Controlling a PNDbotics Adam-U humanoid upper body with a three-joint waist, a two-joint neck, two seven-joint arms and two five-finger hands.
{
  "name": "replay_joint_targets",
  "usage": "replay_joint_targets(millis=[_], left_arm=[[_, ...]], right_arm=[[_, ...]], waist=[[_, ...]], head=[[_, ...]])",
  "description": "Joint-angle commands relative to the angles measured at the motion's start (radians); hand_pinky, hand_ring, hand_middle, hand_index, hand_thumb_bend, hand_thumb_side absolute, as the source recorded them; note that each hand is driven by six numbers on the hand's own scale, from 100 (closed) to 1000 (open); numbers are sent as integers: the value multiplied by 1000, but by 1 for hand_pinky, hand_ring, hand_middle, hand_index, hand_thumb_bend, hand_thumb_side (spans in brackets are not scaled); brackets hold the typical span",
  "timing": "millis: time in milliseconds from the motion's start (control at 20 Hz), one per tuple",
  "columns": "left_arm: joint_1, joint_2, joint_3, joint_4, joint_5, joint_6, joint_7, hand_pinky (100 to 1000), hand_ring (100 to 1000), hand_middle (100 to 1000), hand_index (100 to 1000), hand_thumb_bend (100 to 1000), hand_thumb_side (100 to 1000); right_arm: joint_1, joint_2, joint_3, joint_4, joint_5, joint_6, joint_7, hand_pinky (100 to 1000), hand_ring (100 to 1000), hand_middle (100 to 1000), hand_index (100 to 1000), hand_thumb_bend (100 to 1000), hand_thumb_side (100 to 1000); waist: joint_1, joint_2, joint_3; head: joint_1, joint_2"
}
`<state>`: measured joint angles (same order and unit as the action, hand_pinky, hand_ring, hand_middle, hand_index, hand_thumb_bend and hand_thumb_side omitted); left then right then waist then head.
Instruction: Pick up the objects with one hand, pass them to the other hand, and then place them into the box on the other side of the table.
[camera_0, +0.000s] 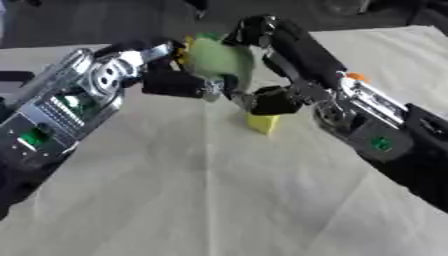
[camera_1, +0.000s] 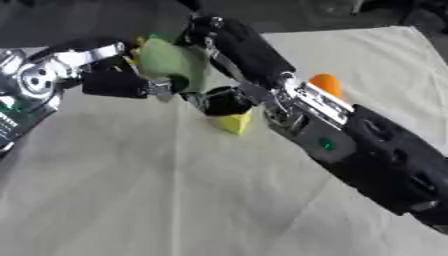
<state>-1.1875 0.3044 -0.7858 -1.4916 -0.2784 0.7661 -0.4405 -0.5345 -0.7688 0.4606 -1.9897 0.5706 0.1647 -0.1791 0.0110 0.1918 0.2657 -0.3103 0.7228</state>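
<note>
A pale green rounded object (camera_0: 219, 59) is held in the air above the far middle of the table, between my two hands. My left hand (camera_0: 175, 82) comes in from the left, its fingers curled round the object's left and lower side. From the right, my right hand (camera_0: 273, 99) has fingers hooked over the object's top and right side and its thumb underneath. A small yellow block (camera_0: 263, 123) sits on the cloth just under the right hand, partly hidden by it. A corner of the box shows at the left edge of the left eye view.
A cream cloth (camera_0: 210, 200) covers the table, with dark floor beyond its far edge. A small orange thing (camera_1: 325, 82) lies behind my right forearm. My forearms cross the left and right sides of the view.
</note>
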Motion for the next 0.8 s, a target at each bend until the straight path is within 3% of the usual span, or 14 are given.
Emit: replay_joint_targets(millis=[50,150,200,300,350,450,550,600,800], left_arm=[[-14,-15,27,27,-51,-2,-4,807,753,744,818,485,715],[-10,-25,43,39,-51,-11,13,789,726,694,793,403,677],[-7,-29,52,43,-42,-13,24,763,688,634,755,242,600],[-1,-35,73,52,-14,-12,53,749,652,593,714,100,486],[3,-38,82,57,2,-11,70,720,595,529,649,100,365],[11,-43,96,66,32,-11,100,694,534,457,564,100,285],[18,-49,104,76,63,-17,130,689,515,417,518,100,289],[19,-50,103,82,78,-23,143,683,495,381,468,100,265],[23,-39,95,103,138,-33,194,671,467,331,419,100,221]], right_arm=[[-8,-6,-4,-10,-5,-14,-11,738,558,369,424,189,100],[-5,-6,-4,-10,-1,-21,-12,740,559,370,425,190,100],[-4,-5,-4,-10,1,-24,-12,741,561,373,427,191,100],[-2,-5,-4,-10,6,-28,-12,741,563,377,432,192,100],[0,-5,-4,-10,8,-30,-11,743,568,388,445,201,100],[3,-3,-2,-10,9,-33,-7,745,582,421,479,210,100],[5,-2,0,-10,10,-35,-2,750,602,455,515,226,100],[6,-3,0,-10,11,-35,-1,764,647,513,583,286,100],[10,-8,-1,-10,17,-38,7,811,766,665,739,568,100]], waist=[[6,-1,-2],[5,0,-3],[5,1,-3],[4,2,-3],[3,2,-3],[2,3,-3],[1,3,-4],[1,3,-4],[3,2,-7]], head=[[4,-12],[4,-11],[3,-10],[2,-9],[2,-9],[3,-9],[6,-6],[9,-4],[23,-1]])
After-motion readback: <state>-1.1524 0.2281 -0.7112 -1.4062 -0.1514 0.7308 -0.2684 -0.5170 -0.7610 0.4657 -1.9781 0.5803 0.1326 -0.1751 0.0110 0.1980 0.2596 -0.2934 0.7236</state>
